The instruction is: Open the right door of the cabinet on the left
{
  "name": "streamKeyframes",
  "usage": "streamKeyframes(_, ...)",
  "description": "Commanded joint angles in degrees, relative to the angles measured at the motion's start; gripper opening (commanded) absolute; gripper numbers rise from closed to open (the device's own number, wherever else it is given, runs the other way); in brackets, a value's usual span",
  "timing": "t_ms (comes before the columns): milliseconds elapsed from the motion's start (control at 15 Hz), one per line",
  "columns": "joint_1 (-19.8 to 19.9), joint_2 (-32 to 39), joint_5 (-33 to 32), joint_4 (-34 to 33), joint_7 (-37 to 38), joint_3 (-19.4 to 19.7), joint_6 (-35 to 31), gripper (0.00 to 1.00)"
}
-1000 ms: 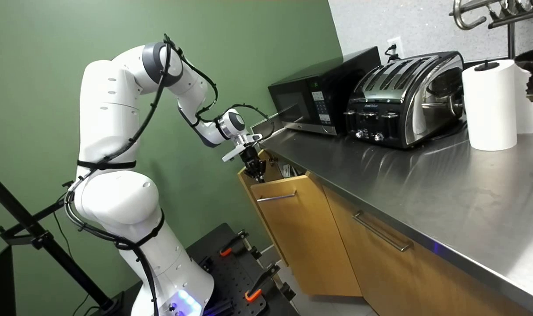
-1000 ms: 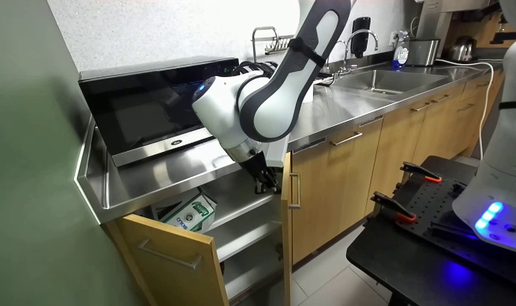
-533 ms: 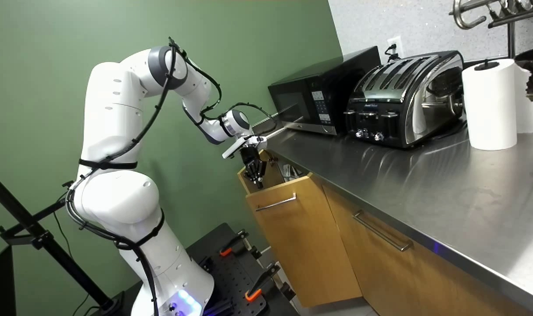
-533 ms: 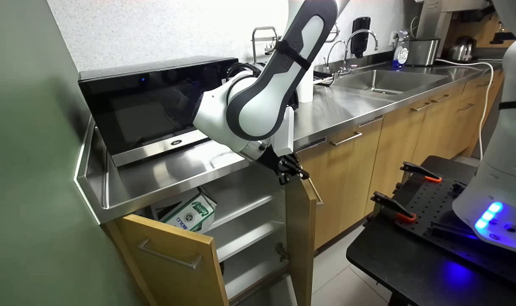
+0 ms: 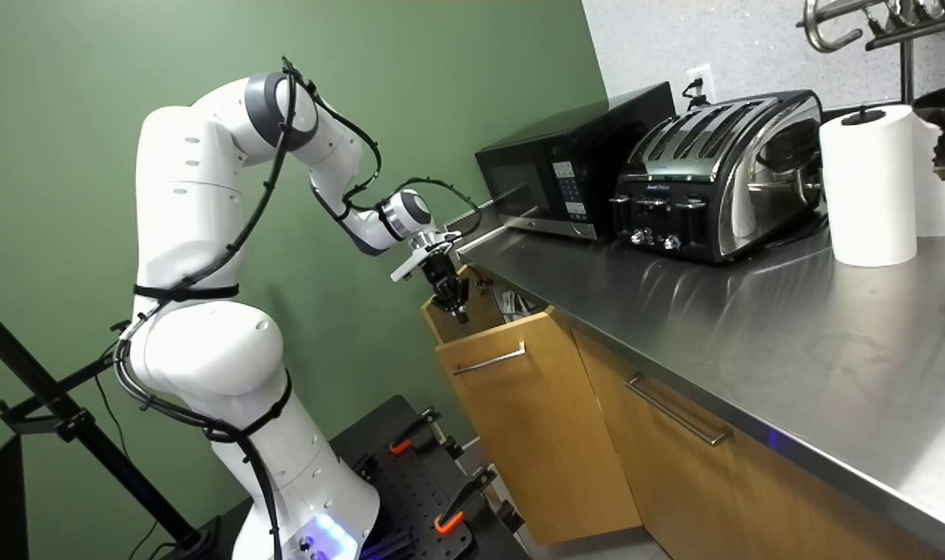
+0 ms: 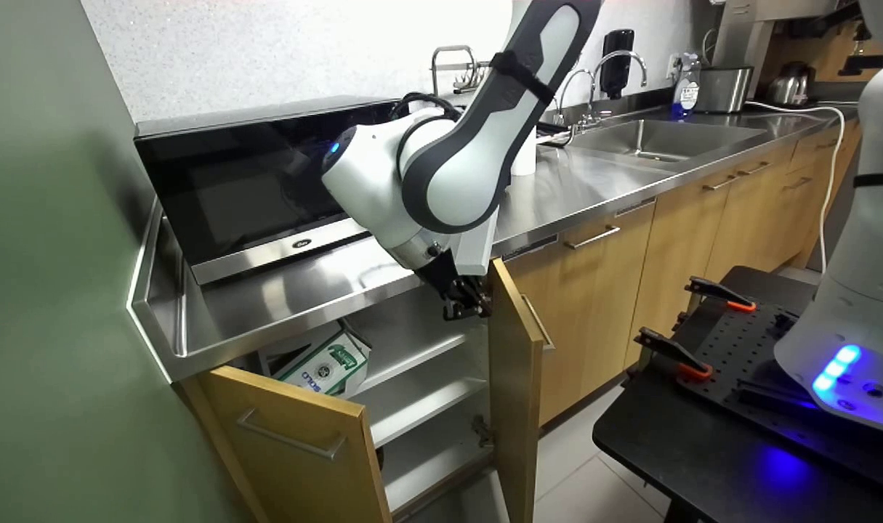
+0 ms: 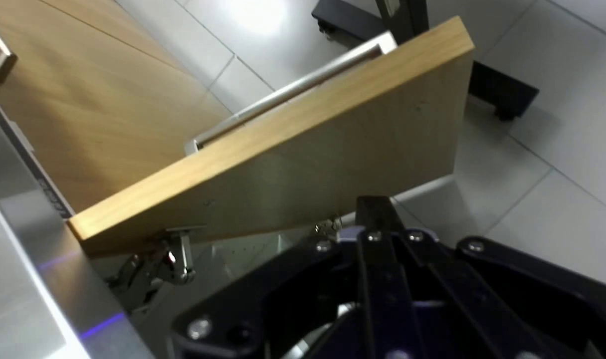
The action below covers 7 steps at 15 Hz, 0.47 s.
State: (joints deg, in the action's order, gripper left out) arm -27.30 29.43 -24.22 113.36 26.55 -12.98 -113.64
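The right door (image 5: 534, 435) is a light-brown panel with a slim silver bar handle (image 5: 489, 358). It stands swung open from the cabinet (image 6: 434, 410), whose white shelves show. The door also shows in an exterior view (image 6: 515, 385), and the wrist view shows its top edge and inner face (image 7: 332, 164). My gripper (image 6: 467, 303) is at the inner side of the door, near its top and below the counter edge. Its fingers (image 7: 377, 214) are together with nothing between them. I cannot tell if they touch the door. It also shows in an exterior view (image 5: 460, 315).
The left door (image 6: 288, 443) stands partly open beside the green wall. A box (image 6: 328, 369) lies inside the cabinet. Above is the steel counter (image 5: 752, 334) with a microwave (image 6: 274, 189), a toaster (image 5: 674, 187) and a paper roll (image 5: 869, 187). The robot's black table (image 6: 674, 443) stands in front.
The right door swung further outward between the first and middle frames, with my gripper moving outward along it. Since then my gripper moved back toward the cabinet while the door stayed put.
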Motion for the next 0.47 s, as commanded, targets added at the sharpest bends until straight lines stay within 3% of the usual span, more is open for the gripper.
streamKeyframes(0,-1.36,-10.94,-1.83,10.97,5.35,0.40,-10.21,0.00)
streamKeyframes(200,-2.13,-16.71,-6.36,15.95,10.21,0.58,-15.94,0.00)
streamKeyframes(400,-1.52,-20.41,-9.91,18.42,12.82,-0.51,-17.25,0.00)
